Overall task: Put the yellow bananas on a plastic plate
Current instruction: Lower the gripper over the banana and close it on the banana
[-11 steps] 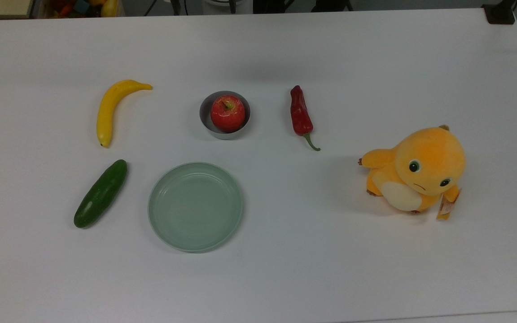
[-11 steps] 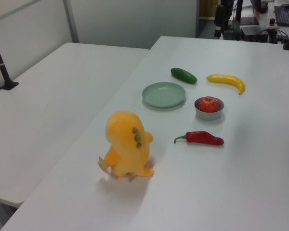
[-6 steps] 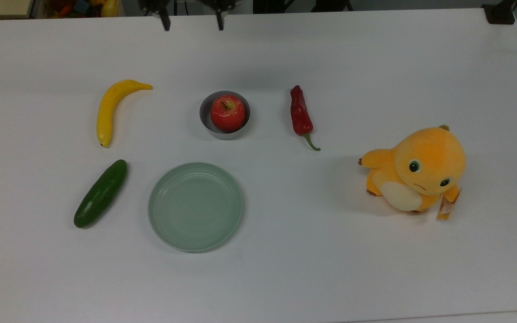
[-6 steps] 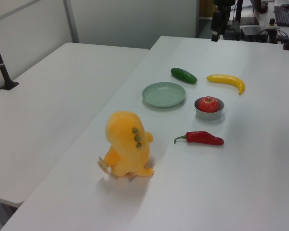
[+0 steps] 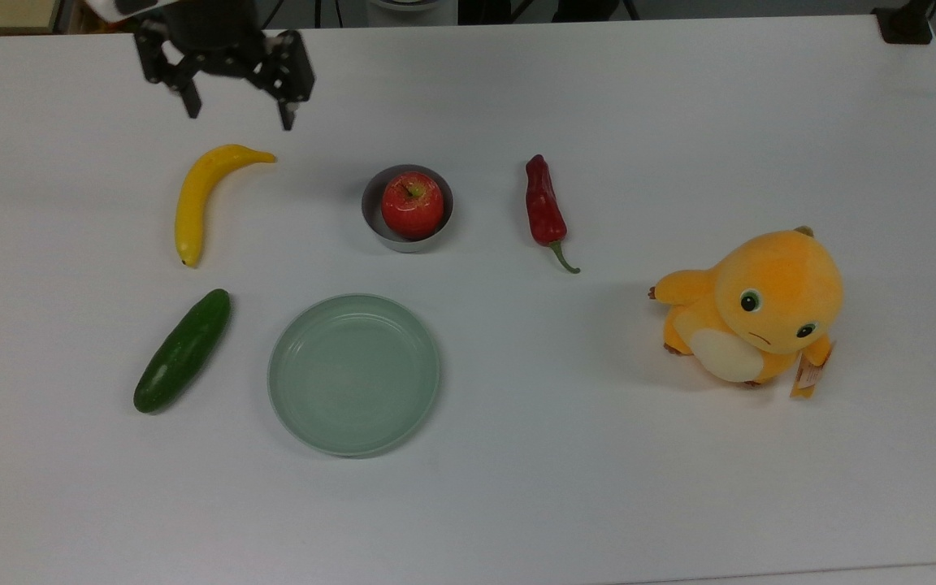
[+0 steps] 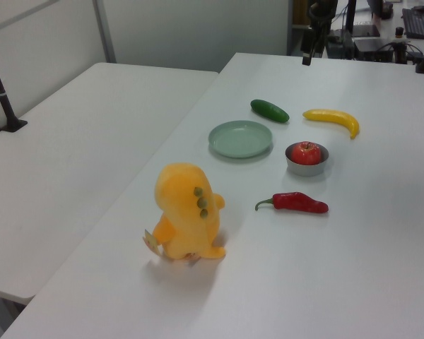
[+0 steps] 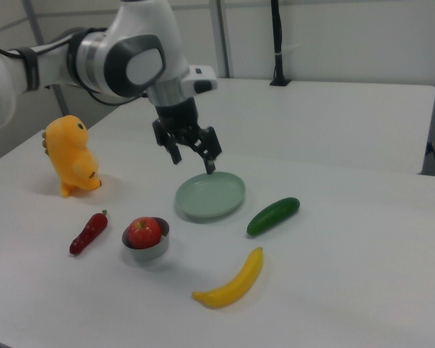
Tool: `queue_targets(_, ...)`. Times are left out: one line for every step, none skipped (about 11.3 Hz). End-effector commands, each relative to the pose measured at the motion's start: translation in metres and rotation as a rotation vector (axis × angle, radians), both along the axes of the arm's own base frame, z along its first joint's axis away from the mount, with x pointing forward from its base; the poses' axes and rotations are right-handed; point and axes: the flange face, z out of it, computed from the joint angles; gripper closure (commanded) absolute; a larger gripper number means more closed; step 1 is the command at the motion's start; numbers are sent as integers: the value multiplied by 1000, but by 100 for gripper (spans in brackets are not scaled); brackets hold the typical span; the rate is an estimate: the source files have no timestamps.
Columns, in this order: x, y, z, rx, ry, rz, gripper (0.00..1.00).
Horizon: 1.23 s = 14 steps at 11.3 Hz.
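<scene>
Since the earlier frames, the tool [image 5: 236,114] has come in over the far edge of the surface [image 5: 679,487], as the top view shows it, and now hangs above the stem end of the banana [image 5: 196,199]; nothing else on the surface has shifted. Its two fingers [image 5: 191,104] are spread wide and hold nothing.

The banana lies flat near the far-left corner in the top view, well apart from the green plate [image 5: 281,406], with the cucumber [image 5: 182,351] just beside the plate toward the left edge.

I judge the step in hand to be the approach. To do it well, I would centre the tool over the thick middle of the banana rather than the tapered stem, turn the fingers to straddle its width, and descend until they bracket the curved body before closing.

In the left view, the tool [image 6: 312,44] sits at the far edge and is partly cut off by the frame. In the right view, the tool [image 7: 192,154] overlaps the plate [image 7: 228,203], so its height above the surface is hard to judge, and the banana [image 7: 232,284] appears nearer the camera.
</scene>
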Motion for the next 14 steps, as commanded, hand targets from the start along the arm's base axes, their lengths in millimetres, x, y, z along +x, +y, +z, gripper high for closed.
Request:
queue_targets(9, -35, -44, -16, 48, 19, 0)
queue_targets(11, -46, -62, -15, 77, 21, 0)
queue_targets(16, -54, -75, -29, 68, 24, 0)
queue_targets(16, -63, -92, -28, 78, 14, 0)
queue_targets(15, -70, -102, -27, 84, 5, 0)
queue_targets(14, -75, -122, -21, 112, -1, 0)
queue_targets(12, -85, -136, -24, 137, -10, 0)
queue_targets(9, -95, -146, -26, 154, -22, 0)
queue_targets(5, -101, -152, -26, 166, -29, 0)
queue_targets(0, -104, -163, -22, 178, -34, 0)
queue_targets(-6, -106, -179, -21, 177, -33, 0)
queue_targets(-9, -106, -190, -25, 161, -12, 0)
queue_targets(-12, -112, -194, -23, 160, -4, 0)
queue_targets(-13, -114, -196, -25, 160, 14, 0)
